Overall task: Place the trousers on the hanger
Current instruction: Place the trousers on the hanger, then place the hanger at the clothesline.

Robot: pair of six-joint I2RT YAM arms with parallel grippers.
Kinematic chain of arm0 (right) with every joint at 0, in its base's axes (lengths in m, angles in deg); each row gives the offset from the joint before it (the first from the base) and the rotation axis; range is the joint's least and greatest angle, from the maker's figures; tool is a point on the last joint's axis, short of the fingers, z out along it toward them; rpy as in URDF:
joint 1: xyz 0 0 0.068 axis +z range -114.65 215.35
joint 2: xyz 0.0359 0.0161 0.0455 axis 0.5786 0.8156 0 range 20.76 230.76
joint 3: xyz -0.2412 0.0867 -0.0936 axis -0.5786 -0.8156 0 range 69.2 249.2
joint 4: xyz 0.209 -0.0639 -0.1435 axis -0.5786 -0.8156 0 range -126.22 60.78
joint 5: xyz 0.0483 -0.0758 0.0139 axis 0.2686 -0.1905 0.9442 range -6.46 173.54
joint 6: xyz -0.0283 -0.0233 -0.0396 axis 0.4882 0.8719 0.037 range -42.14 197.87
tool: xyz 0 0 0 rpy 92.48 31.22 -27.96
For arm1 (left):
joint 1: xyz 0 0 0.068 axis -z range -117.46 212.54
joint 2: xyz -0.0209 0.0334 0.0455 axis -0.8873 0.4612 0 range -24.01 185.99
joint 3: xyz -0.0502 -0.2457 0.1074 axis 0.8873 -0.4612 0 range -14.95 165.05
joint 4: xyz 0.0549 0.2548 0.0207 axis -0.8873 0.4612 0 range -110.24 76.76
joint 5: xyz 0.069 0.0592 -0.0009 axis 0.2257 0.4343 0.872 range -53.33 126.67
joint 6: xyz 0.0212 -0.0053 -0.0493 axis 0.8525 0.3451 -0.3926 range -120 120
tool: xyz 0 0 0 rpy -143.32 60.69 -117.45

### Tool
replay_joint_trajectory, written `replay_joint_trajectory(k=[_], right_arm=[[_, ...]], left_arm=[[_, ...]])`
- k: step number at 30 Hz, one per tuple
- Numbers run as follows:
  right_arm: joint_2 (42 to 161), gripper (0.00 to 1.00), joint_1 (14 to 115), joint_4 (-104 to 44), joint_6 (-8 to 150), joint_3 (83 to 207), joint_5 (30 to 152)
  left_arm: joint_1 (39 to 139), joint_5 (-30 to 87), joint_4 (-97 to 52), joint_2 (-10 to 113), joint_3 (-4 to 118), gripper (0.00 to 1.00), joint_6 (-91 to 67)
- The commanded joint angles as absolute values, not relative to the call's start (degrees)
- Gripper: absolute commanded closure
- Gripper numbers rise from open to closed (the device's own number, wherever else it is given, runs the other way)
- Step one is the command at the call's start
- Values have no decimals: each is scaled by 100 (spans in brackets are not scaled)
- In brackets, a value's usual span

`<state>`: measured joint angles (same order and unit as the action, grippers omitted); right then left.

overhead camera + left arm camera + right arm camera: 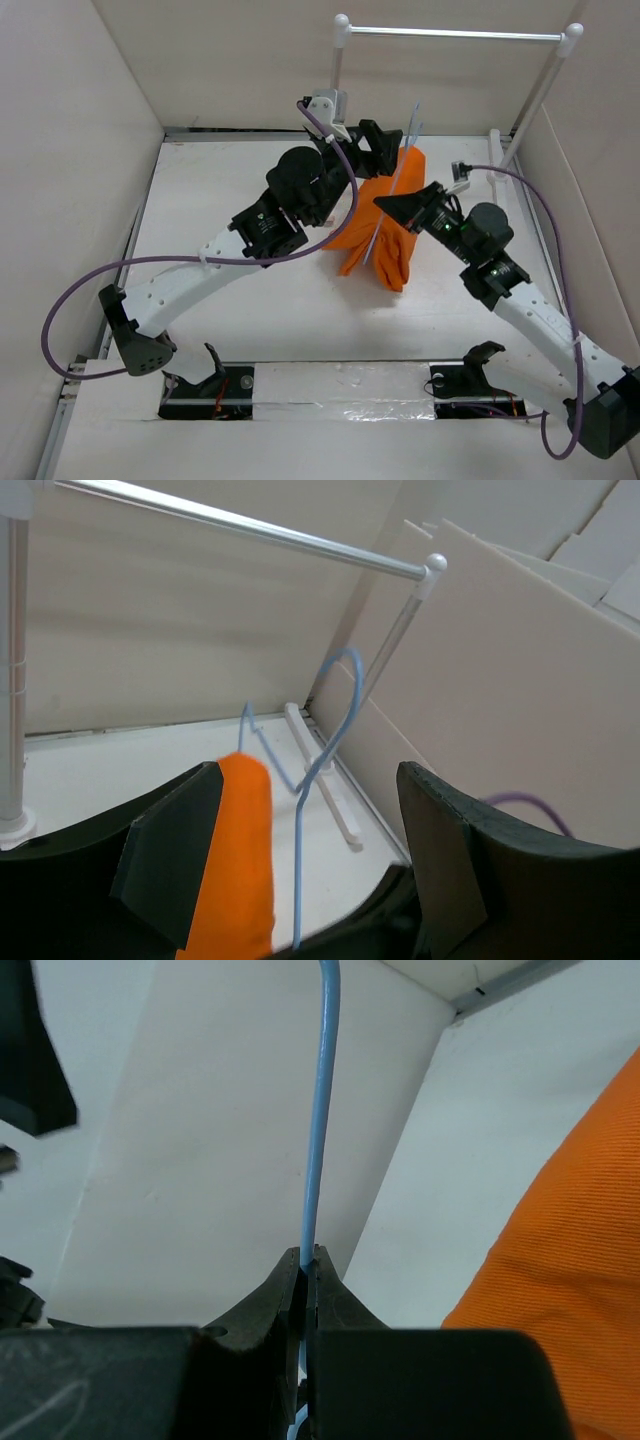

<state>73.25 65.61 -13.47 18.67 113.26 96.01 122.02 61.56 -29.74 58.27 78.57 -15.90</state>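
The bright orange trousers (392,250) hang folded over the thin pale blue hanger (408,140), held up above the table's far middle. My right gripper (388,205) is shut on the hanger's wire; in the right wrist view the jaws (308,1260) pinch the wire (322,1110), with orange cloth (565,1300) to the right. My left gripper (390,148) is at the top of the trousers. In the left wrist view it (310,865) is open wide, the orange fold (240,860) lies against its left finger (165,865), and the hanger wire (298,880) stands between the fingers.
A white two-post rail stand with a metal crossbar (450,33) stands at the back right; it also shows in the left wrist view (250,525). Pale walls (70,150) enclose the white table (250,310) on three sides.
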Motion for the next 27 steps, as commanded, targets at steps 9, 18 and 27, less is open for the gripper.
replay_joint_trajectory(k=[9,18,27], right_arm=[[8814,100,4880,-294,2091,13801,11226],[9897,100,4195,-690,2285,14935,11421],[10916,100,3790,-778,2390,15788,11957]], left_arm=[[12204,6208,-3289,4737,6136,32,-1757],[12204,6312,-3378,3998,4685,31,-2012],[12204,6550,-3246,3084,3991,31,-2030]])
